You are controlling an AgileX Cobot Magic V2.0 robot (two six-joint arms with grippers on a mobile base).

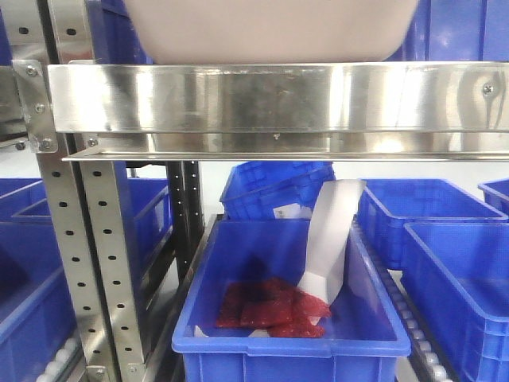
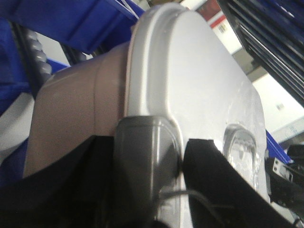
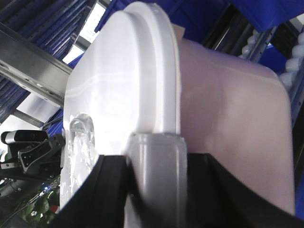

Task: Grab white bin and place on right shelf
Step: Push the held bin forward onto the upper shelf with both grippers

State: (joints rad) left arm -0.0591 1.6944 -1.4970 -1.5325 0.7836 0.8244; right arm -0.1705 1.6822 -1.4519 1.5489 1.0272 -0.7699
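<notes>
white bin in left claw, right claw

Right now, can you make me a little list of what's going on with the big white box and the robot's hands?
white bin: pinkish-white body, glossy white lid, seen above the steel rail
right shelf: shiny steel front rail, just under the bin
left gripper: jaws closed over the bin's lid rim
right gripper: jaws closed over the lid rim on the other side
bin contact with shelf: cannot tell, the rail hides its bottom
blue crate: below the shelf, holds red packets
</notes>
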